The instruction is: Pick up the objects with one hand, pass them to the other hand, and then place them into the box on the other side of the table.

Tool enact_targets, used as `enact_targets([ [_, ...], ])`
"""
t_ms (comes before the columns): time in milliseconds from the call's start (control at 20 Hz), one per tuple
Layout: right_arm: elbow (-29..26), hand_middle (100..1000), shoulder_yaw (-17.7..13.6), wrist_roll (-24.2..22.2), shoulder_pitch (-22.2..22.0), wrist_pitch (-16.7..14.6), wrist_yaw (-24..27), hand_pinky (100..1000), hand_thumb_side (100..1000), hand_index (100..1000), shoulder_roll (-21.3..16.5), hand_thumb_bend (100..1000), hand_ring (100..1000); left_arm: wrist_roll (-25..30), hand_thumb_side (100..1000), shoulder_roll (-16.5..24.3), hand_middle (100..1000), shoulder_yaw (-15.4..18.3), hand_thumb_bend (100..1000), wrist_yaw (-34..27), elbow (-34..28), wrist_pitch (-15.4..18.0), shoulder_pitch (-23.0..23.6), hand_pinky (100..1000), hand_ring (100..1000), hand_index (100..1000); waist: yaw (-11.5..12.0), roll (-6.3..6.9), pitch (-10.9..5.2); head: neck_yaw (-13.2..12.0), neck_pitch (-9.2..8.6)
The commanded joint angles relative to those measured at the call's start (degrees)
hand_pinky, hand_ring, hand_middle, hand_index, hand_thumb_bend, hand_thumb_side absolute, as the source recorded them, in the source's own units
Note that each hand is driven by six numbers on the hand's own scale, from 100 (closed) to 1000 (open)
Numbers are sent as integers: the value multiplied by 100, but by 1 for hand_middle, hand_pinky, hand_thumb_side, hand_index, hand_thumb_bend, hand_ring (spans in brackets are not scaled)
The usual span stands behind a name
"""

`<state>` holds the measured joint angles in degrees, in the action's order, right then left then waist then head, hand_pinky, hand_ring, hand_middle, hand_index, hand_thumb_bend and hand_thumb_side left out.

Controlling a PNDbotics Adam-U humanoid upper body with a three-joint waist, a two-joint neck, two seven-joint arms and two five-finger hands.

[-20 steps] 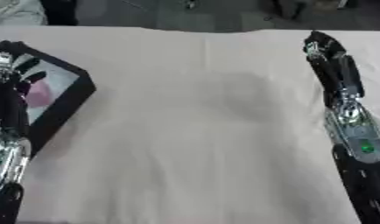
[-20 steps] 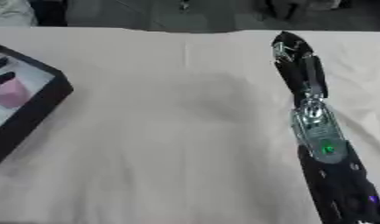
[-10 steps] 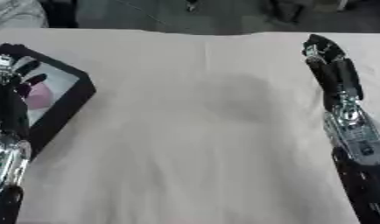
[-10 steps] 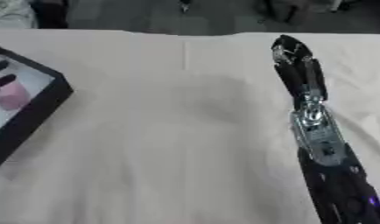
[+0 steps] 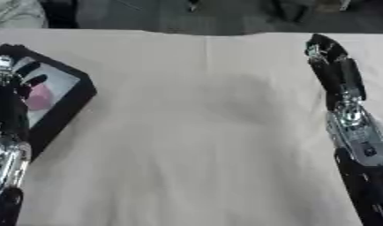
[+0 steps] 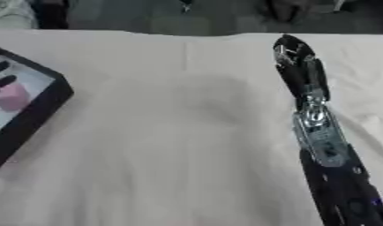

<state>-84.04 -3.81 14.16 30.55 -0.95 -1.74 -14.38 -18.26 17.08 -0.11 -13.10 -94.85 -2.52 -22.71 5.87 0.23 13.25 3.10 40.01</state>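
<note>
the right hand (image 6: pixel 296 62) reaches out over the table (image 5: pixel 194 132) on the robot's right side, its fingers bent over toward the left and holding nothing. its black and silver forearm runs back from it to the lower right corner.

the left hand (image 5: pixel 11 90) shows at the left edge of the left eye view, raised in front of the box (image 5: pixel 71 99); its fingers point up and look relaxed rather than curled, and nothing is in them. in the right eye view only this hand's dark fingertips show, at the left edge.

the black-walled box sits just beyond and beside the left hand, far across the table from the right hand. inside it, on its pale floor, lies a pink object (image 6: pixel 12 96).

the cloth-covered table between the two hands is pale beige.
</note>
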Motion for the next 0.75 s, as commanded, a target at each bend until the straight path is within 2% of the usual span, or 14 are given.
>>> enact_targets([
  [50,-65,758,-29,18,96,-4,4,865,651,841,-85,100,825,-12,808,60,857,16,174,14,-120,-1,-60,780,827,849,2,-43,-82,-16,-44],
  [750,-55,760,-30,22,97,5,2,865,663,843,-82,100,827,-26,808,58,856,21,175,6,-129,-9,-52,779,829,850,6,-43,-83,-7,-56],
])
